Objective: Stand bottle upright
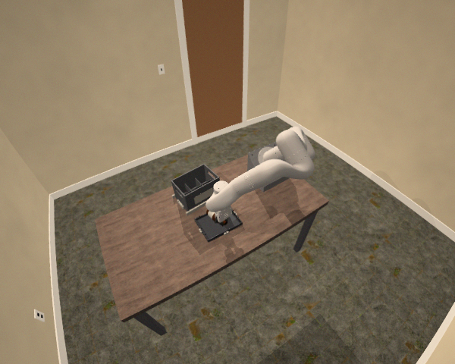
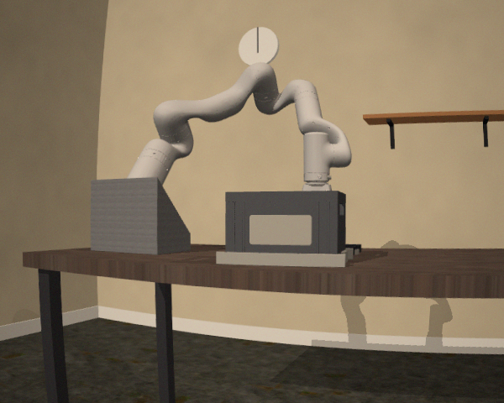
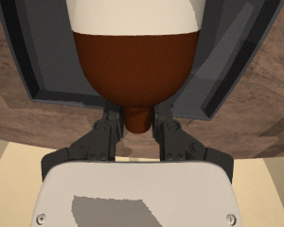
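Note:
In the wrist view a brown bottle (image 3: 137, 82) with a cream label band fills the upper middle, seen from its neck end. My gripper (image 3: 137, 96) is shut on the bottle's narrow neck. The bottle is over the dark tray (image 3: 243, 44), whose raised rim shows on both sides; I cannot tell whether its base touches the tray. In the top view the gripper (image 1: 219, 216) is low over the tray (image 1: 218, 225), with a bit of brown bottle (image 1: 224, 221) showing under the wrist. In the exterior view the crate hides gripper, bottle and most of the tray.
A dark grey crate (image 1: 196, 185) with dividers stands on a pale slab just behind the tray; it also shows in the exterior view (image 2: 285, 222). The arm's grey base block (image 2: 134, 216) stands at the table's far end. The table edge lies in front of the tray.

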Controlling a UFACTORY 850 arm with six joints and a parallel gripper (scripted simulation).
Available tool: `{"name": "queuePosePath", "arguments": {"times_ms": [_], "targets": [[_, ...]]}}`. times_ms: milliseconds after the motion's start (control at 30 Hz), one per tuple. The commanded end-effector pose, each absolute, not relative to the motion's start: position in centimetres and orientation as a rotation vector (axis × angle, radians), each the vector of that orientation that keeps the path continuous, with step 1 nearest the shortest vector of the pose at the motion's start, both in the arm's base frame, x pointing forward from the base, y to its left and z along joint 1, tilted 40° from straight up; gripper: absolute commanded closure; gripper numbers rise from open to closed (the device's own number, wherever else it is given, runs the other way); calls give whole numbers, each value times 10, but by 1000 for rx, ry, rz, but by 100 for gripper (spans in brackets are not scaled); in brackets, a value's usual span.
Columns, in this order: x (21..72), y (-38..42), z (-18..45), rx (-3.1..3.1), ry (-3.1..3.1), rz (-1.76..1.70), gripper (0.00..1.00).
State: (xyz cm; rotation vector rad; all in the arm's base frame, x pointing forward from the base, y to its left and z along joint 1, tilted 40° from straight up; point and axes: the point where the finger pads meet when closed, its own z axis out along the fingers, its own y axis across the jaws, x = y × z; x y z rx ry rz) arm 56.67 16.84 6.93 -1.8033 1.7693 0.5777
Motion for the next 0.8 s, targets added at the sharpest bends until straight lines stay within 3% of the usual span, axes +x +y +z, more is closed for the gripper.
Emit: {"name": "queuePosePath", "arguments": {"times_ms": [0,767], "targets": [[567,165,73,-1803,1769,576,100],[565,146,96,-1803,1769,576,100]]}}
